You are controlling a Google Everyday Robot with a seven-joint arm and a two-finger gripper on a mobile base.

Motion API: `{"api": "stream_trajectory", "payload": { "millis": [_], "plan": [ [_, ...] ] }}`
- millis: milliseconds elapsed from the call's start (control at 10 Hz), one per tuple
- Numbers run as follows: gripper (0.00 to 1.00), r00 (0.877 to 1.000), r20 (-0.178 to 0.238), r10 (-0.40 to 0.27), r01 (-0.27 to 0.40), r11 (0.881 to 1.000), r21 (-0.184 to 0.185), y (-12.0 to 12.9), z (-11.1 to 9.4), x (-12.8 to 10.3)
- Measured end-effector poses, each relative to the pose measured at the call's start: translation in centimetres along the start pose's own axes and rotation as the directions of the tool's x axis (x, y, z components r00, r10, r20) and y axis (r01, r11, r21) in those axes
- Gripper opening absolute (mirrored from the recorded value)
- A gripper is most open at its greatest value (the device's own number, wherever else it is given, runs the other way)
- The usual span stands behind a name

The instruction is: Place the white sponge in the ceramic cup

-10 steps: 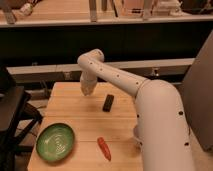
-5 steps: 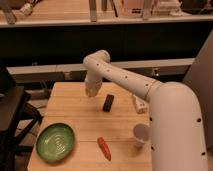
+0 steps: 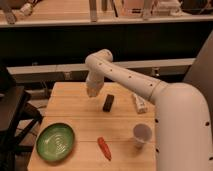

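The ceramic cup (image 3: 142,135) is a small plain white cup standing upright at the front right of the wooden table (image 3: 75,107). My gripper (image 3: 92,91) hangs downward from the white arm (image 3: 125,76) over the back middle of the table. It is just left of a black bar (image 3: 108,103) and far from the cup. The white sponge is not visible on the table, and I cannot tell whether the gripper holds it.
A white bottle (image 3: 139,103) lies at the right, behind the cup. A green plate (image 3: 55,141) sits at the front left. A red pepper-like thing (image 3: 104,148) lies at the front middle. A dark chair (image 3: 12,112) stands left of the table.
The arm's thick lower part has swung right, uncovering the cup and the bottle. The gripper has shifted slightly right and up, staying beside the black bar.
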Motion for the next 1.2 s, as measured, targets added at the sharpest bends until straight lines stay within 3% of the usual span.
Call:
{"api": "stream_trajectory", "payload": {
  "millis": [300,800,1200],
  "plan": [
    [0.13,1.000,0.007,0.016,-0.016,1.000,0.007,0.7,-0.6,0.3],
    [0.05,0.998,0.013,0.056,-0.056,0.998,0.023,3.6,-1.6,-0.5],
    [0.43,0.997,0.024,0.080,-0.081,0.996,0.040,4.9,-1.5,-0.7]
  ]
}}
